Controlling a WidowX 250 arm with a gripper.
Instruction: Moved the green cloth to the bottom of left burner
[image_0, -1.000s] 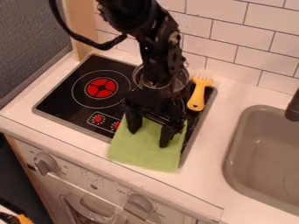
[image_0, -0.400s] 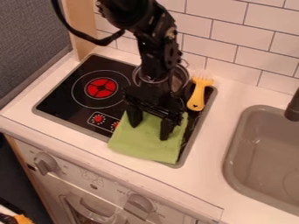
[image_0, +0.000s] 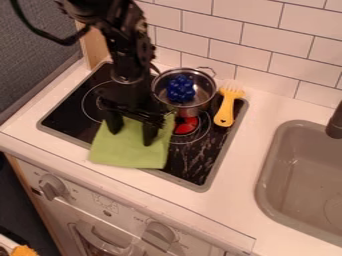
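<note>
On the near side of the left burner (image_0: 91, 106), the green cloth (image_0: 129, 156) lay flat under the black gripper (image_0: 131, 138), whose fingers were spread, probably to drag it by pressing.

Metal pot (image_0: 194, 108) holding blue cluster (image_0: 181, 89), yellow utensil (image_0: 226, 111) alongside, grey sink (image_0: 297, 175)

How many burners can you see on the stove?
2: the left burner, partly hidden by the arm, and the right burner, partly covered by the metal pot. The arm and green cloth may hide others.
</note>
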